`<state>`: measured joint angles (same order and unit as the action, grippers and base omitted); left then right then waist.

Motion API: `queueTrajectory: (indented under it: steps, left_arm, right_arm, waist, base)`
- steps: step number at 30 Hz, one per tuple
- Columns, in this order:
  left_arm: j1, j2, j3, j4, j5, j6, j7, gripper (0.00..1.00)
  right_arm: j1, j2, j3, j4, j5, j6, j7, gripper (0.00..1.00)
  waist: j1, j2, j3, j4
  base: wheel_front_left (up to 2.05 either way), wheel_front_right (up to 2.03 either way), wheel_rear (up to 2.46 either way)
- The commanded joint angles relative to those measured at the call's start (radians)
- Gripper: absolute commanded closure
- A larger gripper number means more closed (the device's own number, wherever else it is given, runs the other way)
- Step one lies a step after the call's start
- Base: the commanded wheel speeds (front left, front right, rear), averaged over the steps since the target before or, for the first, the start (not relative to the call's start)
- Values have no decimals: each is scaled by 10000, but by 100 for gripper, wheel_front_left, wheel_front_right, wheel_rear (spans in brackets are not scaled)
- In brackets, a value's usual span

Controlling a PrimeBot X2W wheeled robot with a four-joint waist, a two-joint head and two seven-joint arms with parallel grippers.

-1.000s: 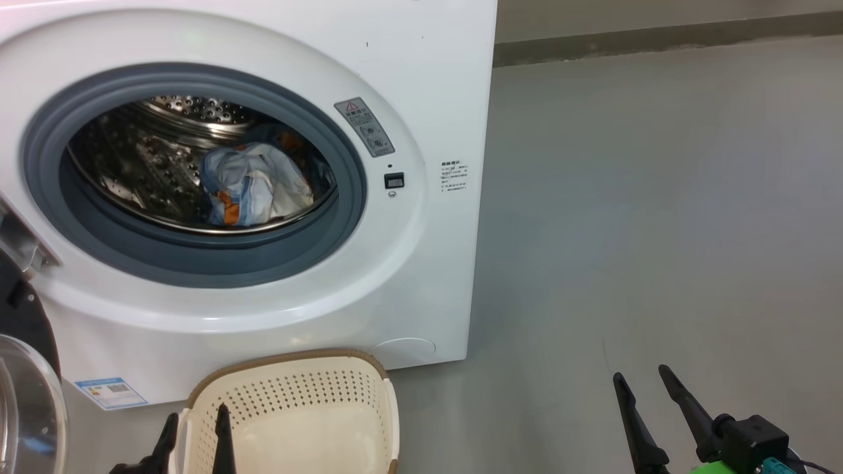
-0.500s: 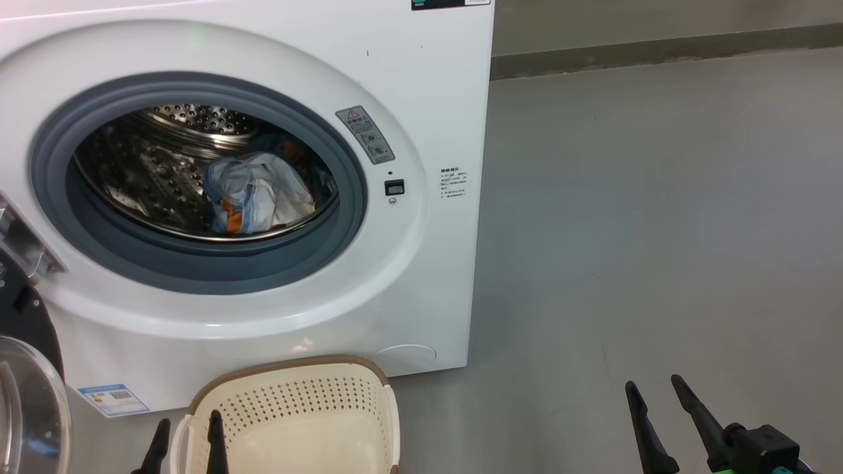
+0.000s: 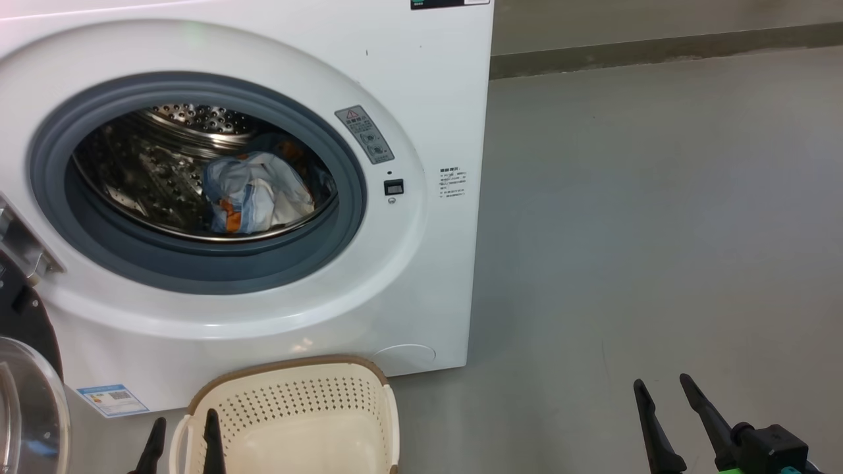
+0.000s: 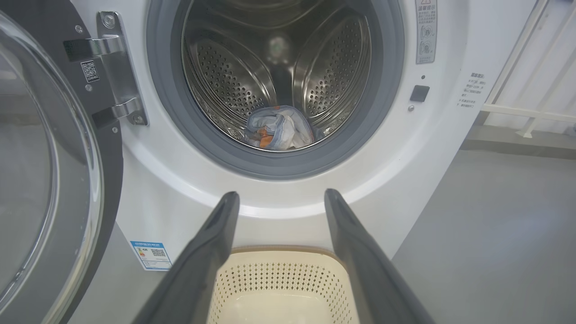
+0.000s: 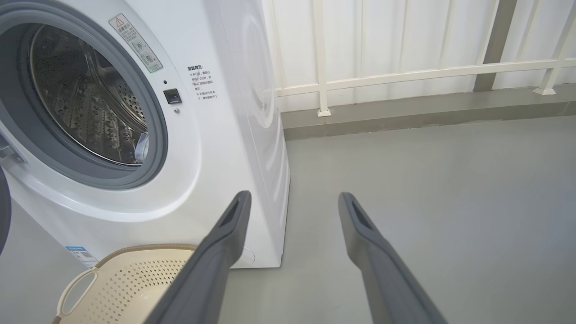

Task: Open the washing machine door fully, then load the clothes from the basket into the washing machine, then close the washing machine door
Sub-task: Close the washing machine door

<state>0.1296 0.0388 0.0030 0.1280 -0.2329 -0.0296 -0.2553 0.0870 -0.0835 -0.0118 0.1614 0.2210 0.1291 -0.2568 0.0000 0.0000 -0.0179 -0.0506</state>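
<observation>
laundry area, white front-loading washing machine (image 3: 428, 99) standing on a bare grey floor (image 3: 658, 230), cream perforated basket (image 3: 283, 364) before it, pale railing (image 5: 405, 74) at the floor's far edge

Left end effector (image 3: 184, 418) fingers apart, straddling the basket (image 3: 283, 361) handle, probably above it; depth unclear. Washing machine (image 3: 428, 99) ahead of it, clothes (image 3: 253, 194) in drum, door (image 3: 26, 322) open at its left. Right end effector (image 3: 661, 380) fingers apart over floor (image 3: 658, 230).

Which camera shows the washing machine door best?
The left wrist view: the washing machine door stands swung open at its left, black ring, domed glass and metal hinge showing. The head view catches a slice at lower left; the right wrist view, a dark sliver at its left edge.
</observation>
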Motion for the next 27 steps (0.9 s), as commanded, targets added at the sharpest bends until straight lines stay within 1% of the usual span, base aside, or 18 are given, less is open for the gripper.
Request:
queueTrajectory:
  steps: [1,13,21,27]
  left_arm:
    - [-44,114,331,-287,108,59,-65,0]
    - [-50,114,318,-205,180,93,-65,0]
    - [-33,114,329,-237,156,235,-65,0]
    - [-20,114,341,-246,193,317,-65,0]
  right_arm:
    - [-41,-56,217,-245,-148,16,-49,0]
    - [-58,-76,234,-221,-150,16,-49,0]
    - [-52,-73,257,-229,-133,16,-49,0]
    - [-51,-65,260,-225,-137,16,-49,0]
  waist:
    - [0,0,4,-11]
    - [0,0,-32,-102]
    - [0,0,-70,-90]
    - [0,0,-68,-55]
  base:
    - [0,0,0]
    - [0,0,0]
    - [-1,1,0]
    - [-59,59,0]
